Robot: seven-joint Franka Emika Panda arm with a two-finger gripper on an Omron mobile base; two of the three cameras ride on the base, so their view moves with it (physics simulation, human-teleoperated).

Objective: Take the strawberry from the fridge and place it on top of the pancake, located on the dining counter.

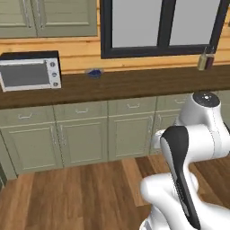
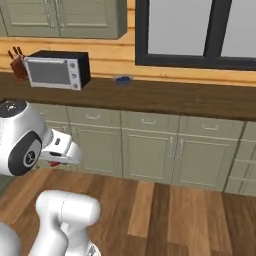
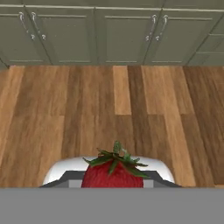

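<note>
Between the tips of the pincer, low in the hand view, sits the small red strawberry with its green leafy cap, and the pincer is closed on it. Holding it tight makes sense, I judge, because the berry is tiny and rounded and must ride with the arm across the room to the pancake. Its green cap faces away from the hand, toward the wooden plank floor beyond, so the long axis runs roughly along the pincer's own reach, with the pointed tip hidden back between the fingers. Just past the strawberry the floor stretches to a row of pale green cabinet doors. From the right base view, a speck of red shows under the white hand, low and well short of the dark wooden desk that carries the silver toaster oven. Carrying appears to be the step in hand.
</note>
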